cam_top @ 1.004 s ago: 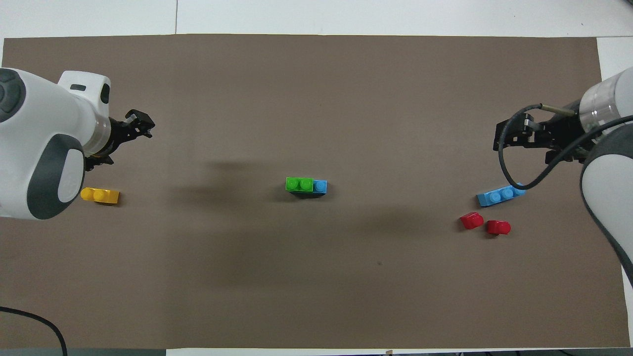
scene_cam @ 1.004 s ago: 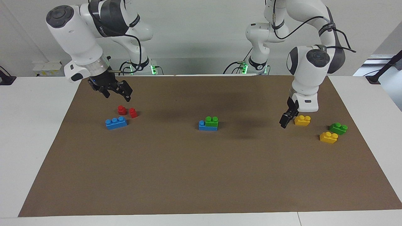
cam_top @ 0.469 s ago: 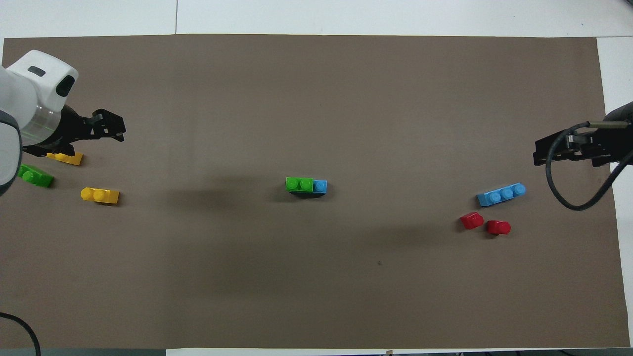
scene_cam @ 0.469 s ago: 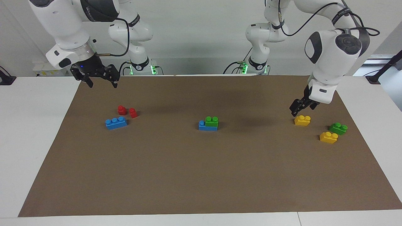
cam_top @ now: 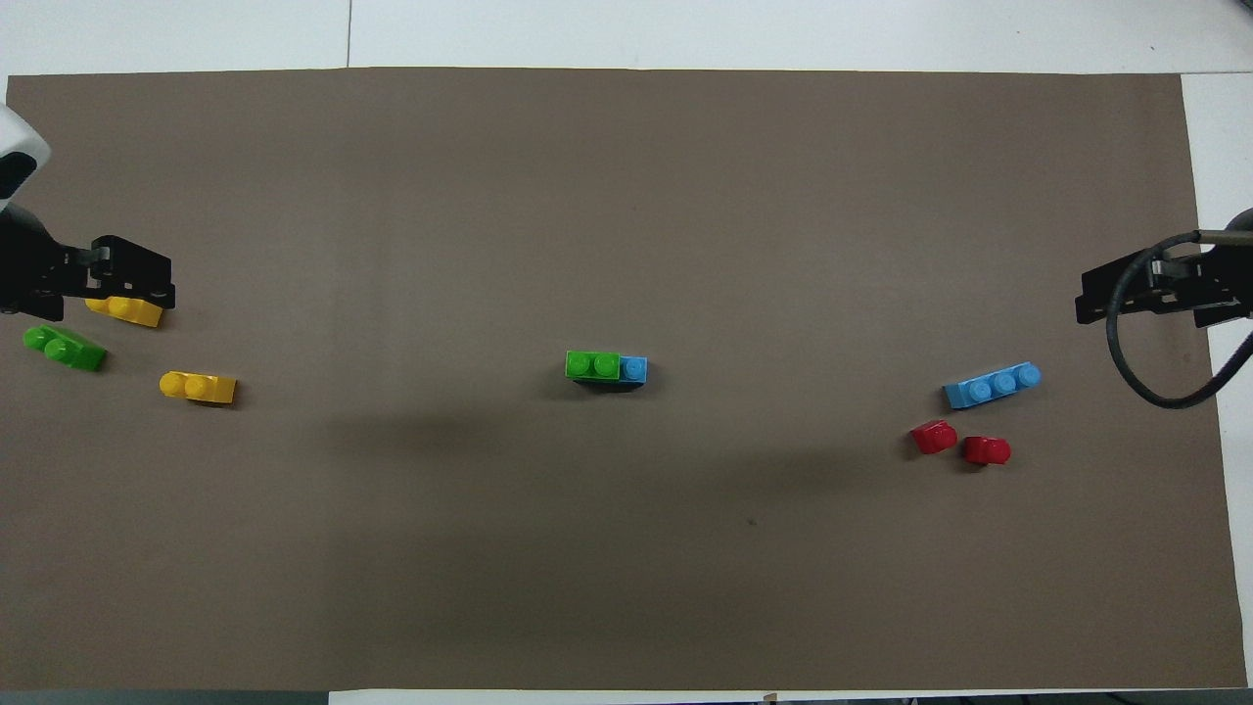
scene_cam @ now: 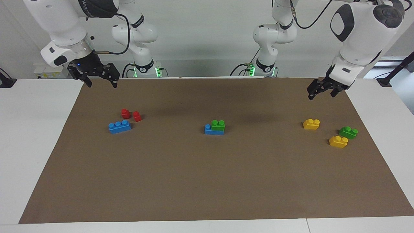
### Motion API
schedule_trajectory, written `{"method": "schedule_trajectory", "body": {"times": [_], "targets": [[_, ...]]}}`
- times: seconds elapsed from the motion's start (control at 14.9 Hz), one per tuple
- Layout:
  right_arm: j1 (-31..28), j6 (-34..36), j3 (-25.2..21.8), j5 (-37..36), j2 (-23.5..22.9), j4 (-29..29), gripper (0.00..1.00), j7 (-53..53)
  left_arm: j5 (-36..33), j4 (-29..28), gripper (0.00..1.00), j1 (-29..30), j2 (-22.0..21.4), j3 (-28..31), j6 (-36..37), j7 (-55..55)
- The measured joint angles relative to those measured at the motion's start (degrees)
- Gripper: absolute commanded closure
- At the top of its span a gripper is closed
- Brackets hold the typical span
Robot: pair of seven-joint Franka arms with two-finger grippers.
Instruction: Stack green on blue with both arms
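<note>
The green brick [scene_cam: 218, 125] sat stacked on the blue brick [scene_cam: 210, 130] mid-mat, covering two studs. The left gripper [scene_cam: 323, 90] hung at two o'clock from the stack, the right gripper [scene_cam: 99, 77] at ten o'clock; both had jaws spread and held nothing.

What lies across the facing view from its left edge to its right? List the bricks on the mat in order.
lone blue brick → two red blocks → green brick stacked on blue brick → yellow brick nearest the robots → other yellow brick → lone green brick
</note>
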State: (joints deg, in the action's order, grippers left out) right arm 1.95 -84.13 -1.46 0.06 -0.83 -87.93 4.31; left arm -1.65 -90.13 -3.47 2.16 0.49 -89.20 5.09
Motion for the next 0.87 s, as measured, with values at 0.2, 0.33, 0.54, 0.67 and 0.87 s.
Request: {"method": "schedule_trajectory", "body": {"times": [0.2,0.33,0.54,0.67,0.87], "targets": [[-0.1,0.0,0.0,0.0,-0.2,0.1,0.0,0.0,0.1,-0.1,0.0,0.0,-1.9,-0.2,1.0,0.0],[-0.1,0.0,0.0,0.0,-0.2,0.1,0.0,0.0,1.1,-0.1,0.0,0.0,-2.2,-0.3,1.3,0.0],[-0.1,0.0,0.0,0.0,-0.2,0.1,0.0,0.1,2.4,-0.1,0.0,0.0,-3.0,-0.3,3.1,-1.4],[-0.1,-0.1,0.0,0.0,-0.2,0.1,0.0,0.1,2.4,-0.1,0.0,0.0,-3.5,-0.2,3.7,-4.2],[-0.1,-0.1,0.0,0.0,-0.2,0.1,0.0,0.1,2.7,-0.3,0.0,0.0,-3.7,-0.1,3.8,-5.0]]}}
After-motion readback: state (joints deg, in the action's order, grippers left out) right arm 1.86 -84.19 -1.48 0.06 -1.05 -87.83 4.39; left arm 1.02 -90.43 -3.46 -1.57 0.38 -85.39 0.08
